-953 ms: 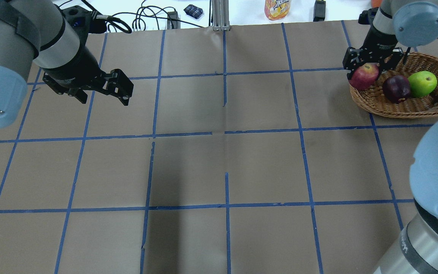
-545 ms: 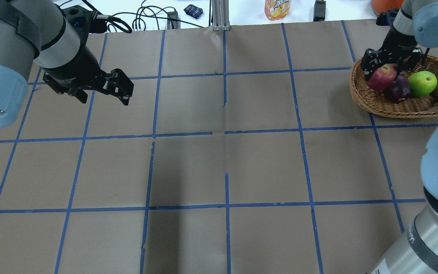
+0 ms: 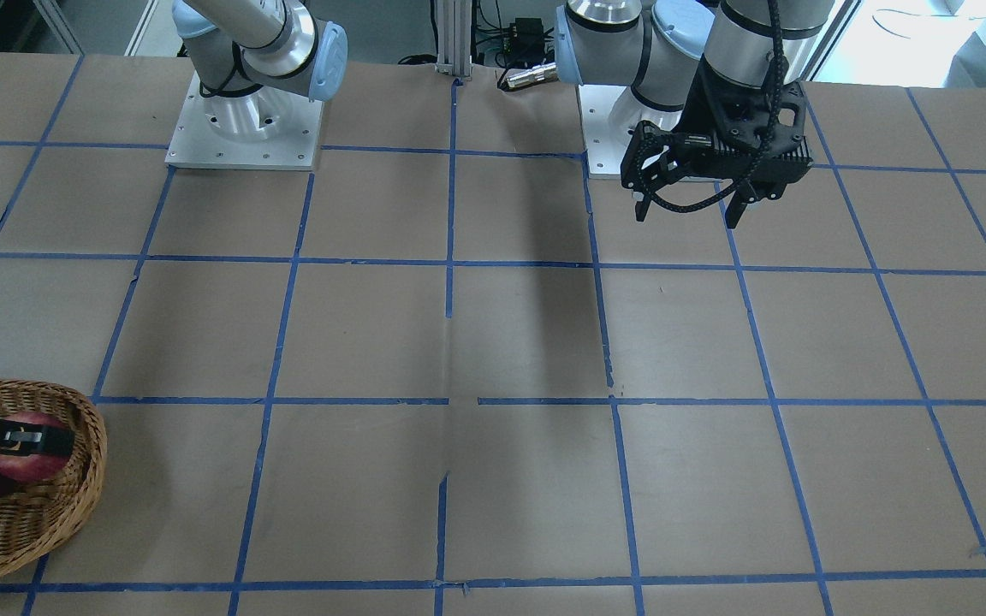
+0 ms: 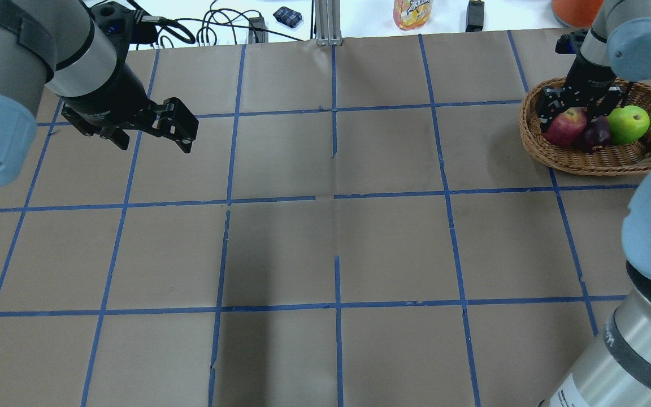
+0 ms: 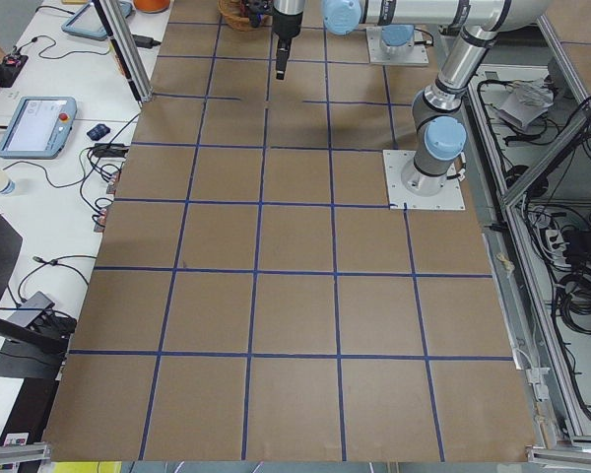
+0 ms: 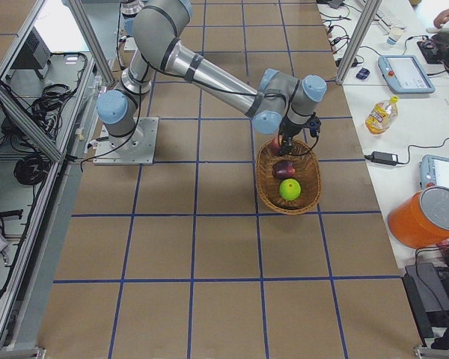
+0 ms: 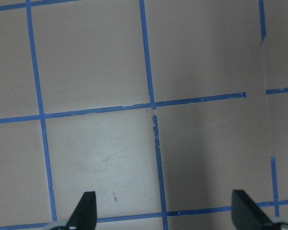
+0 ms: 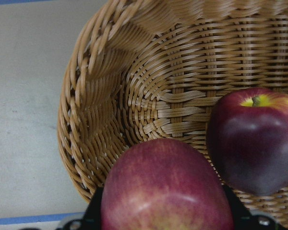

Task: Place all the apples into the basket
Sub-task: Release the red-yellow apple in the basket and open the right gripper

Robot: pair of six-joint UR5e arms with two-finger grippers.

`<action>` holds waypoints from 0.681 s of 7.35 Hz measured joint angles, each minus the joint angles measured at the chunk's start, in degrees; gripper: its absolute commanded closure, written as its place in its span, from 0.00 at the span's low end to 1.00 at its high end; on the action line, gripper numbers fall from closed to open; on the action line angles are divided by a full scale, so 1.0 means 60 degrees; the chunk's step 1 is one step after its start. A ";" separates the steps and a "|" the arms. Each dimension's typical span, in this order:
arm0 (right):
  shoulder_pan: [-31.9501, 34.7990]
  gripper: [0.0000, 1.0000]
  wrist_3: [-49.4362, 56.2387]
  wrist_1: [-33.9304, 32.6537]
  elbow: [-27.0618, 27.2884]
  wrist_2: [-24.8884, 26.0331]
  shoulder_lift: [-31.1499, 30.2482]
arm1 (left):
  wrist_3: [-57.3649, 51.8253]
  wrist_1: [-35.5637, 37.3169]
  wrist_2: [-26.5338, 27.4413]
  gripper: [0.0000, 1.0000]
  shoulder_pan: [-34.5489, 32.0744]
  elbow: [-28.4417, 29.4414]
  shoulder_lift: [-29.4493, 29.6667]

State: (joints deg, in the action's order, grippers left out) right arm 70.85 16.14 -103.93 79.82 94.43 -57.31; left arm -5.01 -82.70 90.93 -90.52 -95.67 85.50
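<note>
1. Far left, the left end effector (image 3: 688, 210) hangs over the bench (image 4: 331, 249), jaws spread wide, holding nothing.
2. Far right, in the basket (image 4: 597, 164), the right end effector (image 4: 569, 113) grips the red apple (image 4: 561, 129) low at the left end, beside the maroon apple (image 4: 594, 135) and the green apple (image 4: 628, 123).
3. This looks like the last placement. The next move calls for letting go and lifting straight up.
4. Whether the red apple touches the wicker is hidden, and the front-facing view cuts the basket off.

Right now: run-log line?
right gripper: shut on red yellow-patched apple, inside light-brown woven wicker basket | maroon apple, lime-green apple: in basket | left gripper: open, empty
</note>
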 measured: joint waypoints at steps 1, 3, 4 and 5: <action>-0.0001 0.00 0.0138 -0.0005 -0.0017 0.0001 0.0046 | 0.0000 -0.0001 0.0009 0.00 0.0000 0.0007 -0.0006; -0.0006 0.00 0.0370 0.0035 -0.0009 0.0038 0.0069 | 0.0000 -0.0001 0.0020 0.00 0.0000 0.0009 -0.0015; -0.0011 0.00 0.0433 0.0094 -0.0041 0.0063 0.0023 | 0.0000 -0.0001 0.0023 0.00 0.0001 0.0012 -0.0017; -0.0011 0.00 0.0452 0.0189 -0.0047 0.0133 -0.0118 | 0.0000 -0.0004 0.0041 0.00 0.0003 0.0011 -0.0030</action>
State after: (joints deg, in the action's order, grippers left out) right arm 70.78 18.85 -102.79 79.54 95.23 -58.02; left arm -5.01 -82.73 91.17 -90.51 -95.61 85.32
